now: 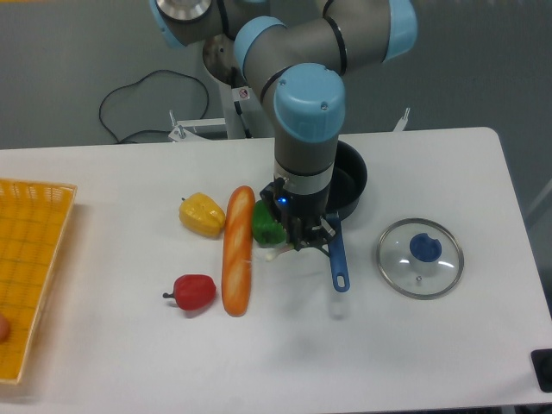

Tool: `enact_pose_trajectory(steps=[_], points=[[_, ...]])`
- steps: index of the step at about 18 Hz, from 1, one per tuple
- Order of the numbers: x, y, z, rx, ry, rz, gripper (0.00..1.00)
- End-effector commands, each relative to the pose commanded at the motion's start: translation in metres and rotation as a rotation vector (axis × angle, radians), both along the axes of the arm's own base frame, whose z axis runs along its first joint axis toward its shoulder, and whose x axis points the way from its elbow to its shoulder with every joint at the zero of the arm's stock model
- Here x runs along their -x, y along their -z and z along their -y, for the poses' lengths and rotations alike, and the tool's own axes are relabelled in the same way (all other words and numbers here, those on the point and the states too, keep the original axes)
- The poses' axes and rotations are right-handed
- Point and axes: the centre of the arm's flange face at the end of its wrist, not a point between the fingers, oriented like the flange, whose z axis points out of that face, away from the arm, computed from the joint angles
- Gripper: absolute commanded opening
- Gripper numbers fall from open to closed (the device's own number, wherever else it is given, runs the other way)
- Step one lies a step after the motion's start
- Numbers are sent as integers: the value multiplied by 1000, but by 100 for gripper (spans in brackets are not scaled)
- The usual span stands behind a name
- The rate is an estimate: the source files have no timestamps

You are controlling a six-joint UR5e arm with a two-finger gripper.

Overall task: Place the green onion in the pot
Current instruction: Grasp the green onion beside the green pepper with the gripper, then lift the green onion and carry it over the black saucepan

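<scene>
Held in the gripper and mostly hidden by it, green onion (274, 254) shows only its whitish end, pointing left toward the baguette (237, 250), long axis roughly crosswise; finger spacing indiscernible; pot (352, 177) sits just behind, up-right of the fingers.

Legible text: none. No brand, no., label wording or sign can be read on any item in view.

Only candidate: small white sticker w/ red mark (244, 93) on robot arm (309, 129), near upper joint; too small and blurred to read.
</scene>
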Motion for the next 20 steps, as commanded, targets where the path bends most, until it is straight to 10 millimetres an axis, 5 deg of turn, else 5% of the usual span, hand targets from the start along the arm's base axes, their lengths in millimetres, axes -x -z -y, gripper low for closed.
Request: enact_pose_trajectory(steps=[11,20], points=[[-54,-47,13,-25,46,-7,23],[-59,-70,36,-19,107,-3,23]])
